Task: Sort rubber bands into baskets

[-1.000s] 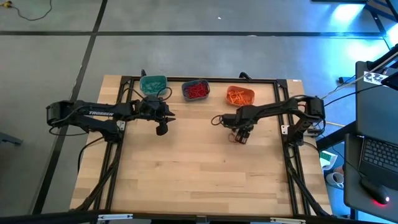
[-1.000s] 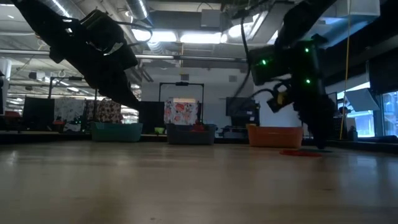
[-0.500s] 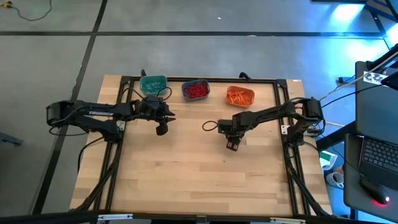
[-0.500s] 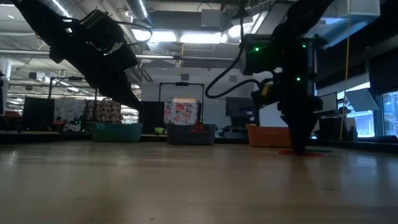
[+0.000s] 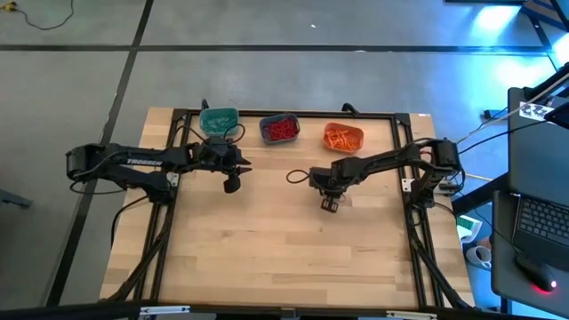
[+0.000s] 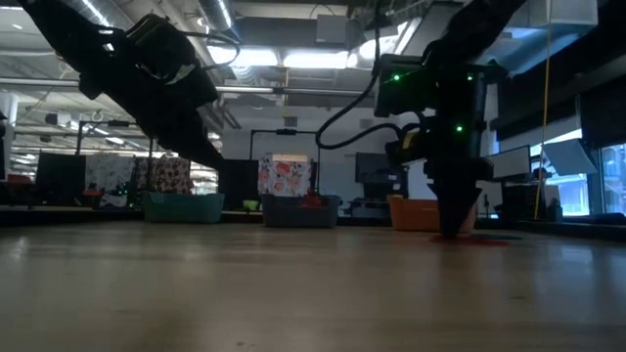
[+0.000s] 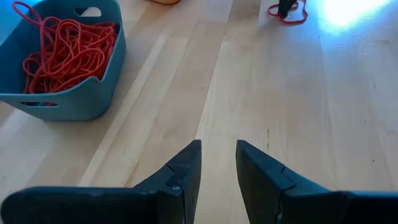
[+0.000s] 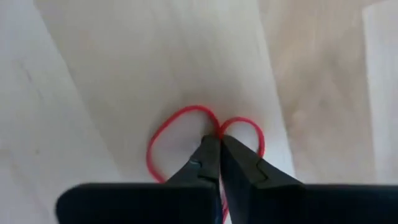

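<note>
At mid-table, the right gripper [image 8: 219, 149] points straight down, pinching a red rubber band [image 8: 163, 134].

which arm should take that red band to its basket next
The right. Its hand is already shut on the red band on the table. The left hand hangs open and empty near the slate blue basket of red bands, so it would have to cross over first.

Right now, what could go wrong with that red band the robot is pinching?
The right gripper is shut on only a thin bit of the red rubber band lying on the table, so it might slip out when lifted. The baskets are small, so a dangling band could catch a rim.
</note>
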Controlling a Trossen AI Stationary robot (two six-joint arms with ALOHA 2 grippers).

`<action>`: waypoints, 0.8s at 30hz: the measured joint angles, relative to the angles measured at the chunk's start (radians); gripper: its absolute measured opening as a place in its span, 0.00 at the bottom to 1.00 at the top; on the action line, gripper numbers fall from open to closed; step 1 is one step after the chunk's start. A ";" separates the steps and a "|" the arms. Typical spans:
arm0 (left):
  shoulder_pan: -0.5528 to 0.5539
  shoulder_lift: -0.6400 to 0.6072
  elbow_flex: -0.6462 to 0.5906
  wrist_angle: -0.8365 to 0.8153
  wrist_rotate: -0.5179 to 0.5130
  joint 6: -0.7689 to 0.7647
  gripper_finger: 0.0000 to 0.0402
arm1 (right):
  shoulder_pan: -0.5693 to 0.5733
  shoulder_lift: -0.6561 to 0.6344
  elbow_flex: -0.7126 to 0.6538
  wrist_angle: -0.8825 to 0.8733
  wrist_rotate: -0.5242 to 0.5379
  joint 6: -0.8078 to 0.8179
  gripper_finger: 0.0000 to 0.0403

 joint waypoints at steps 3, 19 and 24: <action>0.000 0.000 0.000 0.000 0.000 0.000 0.24 | 0.000 0.004 0.024 -0.001 0.019 -0.020 0.06; 0.000 0.000 0.000 0.000 0.000 0.001 0.24 | -0.035 0.008 0.290 0.204 0.208 -0.234 0.01; 0.000 0.000 0.000 0.000 0.000 0.001 0.24 | -0.094 0.007 0.319 0.346 0.198 -0.245 0.02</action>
